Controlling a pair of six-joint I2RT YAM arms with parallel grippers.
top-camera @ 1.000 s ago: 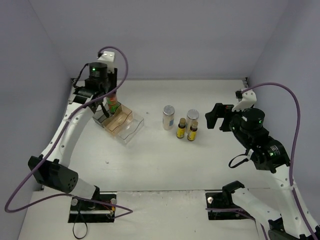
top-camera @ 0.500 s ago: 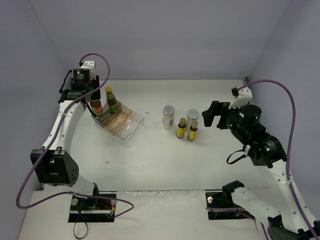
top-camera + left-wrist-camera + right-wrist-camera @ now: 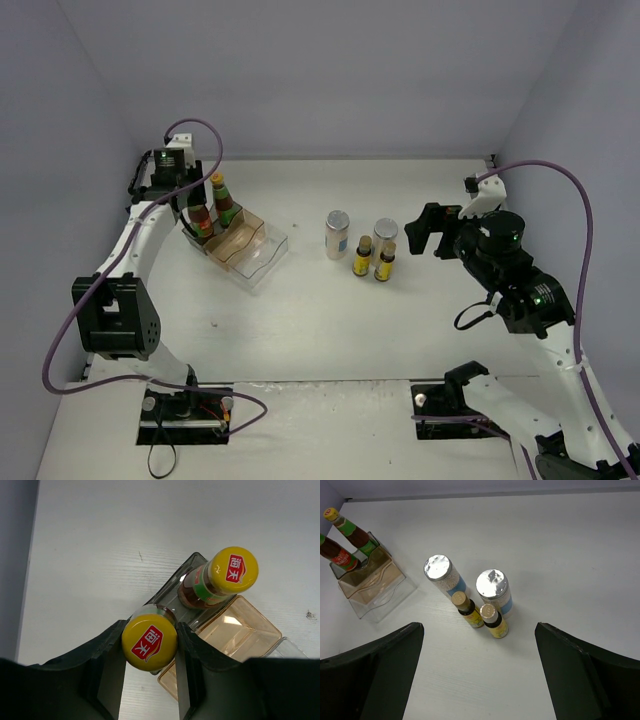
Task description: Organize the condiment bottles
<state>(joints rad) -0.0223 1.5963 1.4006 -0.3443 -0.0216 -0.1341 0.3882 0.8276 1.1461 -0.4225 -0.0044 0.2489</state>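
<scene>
Condiment bottles number six here, in three pairs. At the far left, the left gripper (image 3: pixel 150 629) is clenched on the yellow cap of the first dark sauce bottle (image 3: pixel 149 644), with one finger pressed against each side of the cap. That bottle stands upright in the back step of the clear rack (image 3: pixel 250 248). The rack sits at ten o'clock on the table (image 3: pixel 320 335), close to the left wall, with little room behind it. The second dark sauce bottle (image 3: pixel 232 570) stands free in the same back step, just beside the first, at two o'clock in the wrist view.

Near the table's middle, well apart from the rack, two silver-lidded jars (image 3: pixel 338 232) (image 3: pixel 385 234) stand side by side. Two short yellow-labelled bottles (image 3: pixel 362 257) (image 3: pixel 384 264) are tucked just in front of them at six o'clock. Bare table surrounds this group, widest toward the near edge.

At three o'clock of the group, the right gripper (image 3: pixel 425 232) hangs with its jaws spread wide, grasping nothing. It faces the four bottles but touches none.
</scene>
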